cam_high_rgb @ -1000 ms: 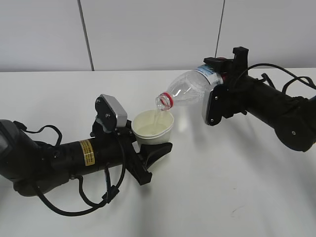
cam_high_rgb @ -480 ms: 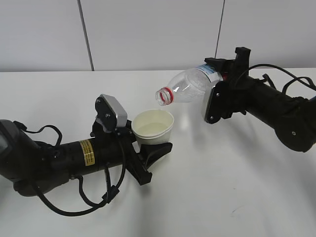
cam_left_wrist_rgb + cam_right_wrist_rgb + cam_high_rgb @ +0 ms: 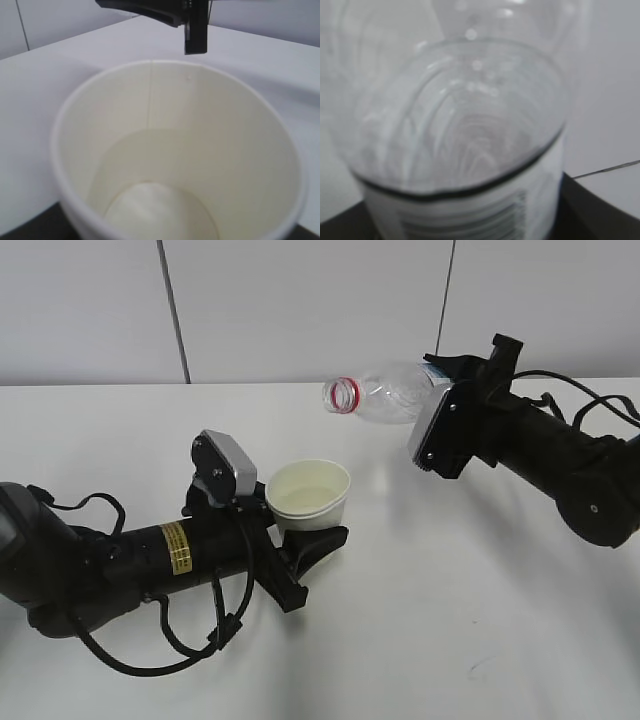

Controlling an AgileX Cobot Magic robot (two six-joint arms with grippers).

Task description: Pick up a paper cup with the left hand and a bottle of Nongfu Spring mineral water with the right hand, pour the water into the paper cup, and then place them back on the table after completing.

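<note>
My left hand, the black arm with the yellow sticker (image 3: 174,546), has its gripper (image 3: 300,540) shut on a cream paper cup (image 3: 310,496) and holds it upright just above the white table (image 3: 450,620). The cup fills the left wrist view (image 3: 175,150), with clear water (image 3: 150,210) in its bottom. My right gripper (image 3: 455,390) is shut on a clear Nongfu Spring bottle (image 3: 385,397). The bottle lies nearly level, its red-ringed open mouth (image 3: 344,394) pointing left, above and to the right of the cup. The bottle fills the right wrist view (image 3: 460,135). No water is running.
A grey panelled wall (image 3: 300,310) rises behind the table's far edge. Black cables (image 3: 150,655) loop below my left arm, and others (image 3: 590,405) trail behind my right arm. A small dark mark (image 3: 480,665) lies on the table at the front right.
My right gripper has tipped the bottle back from a downward pour to nearly level. The stream into the cup has stopped. The left arm and cup have not moved.
</note>
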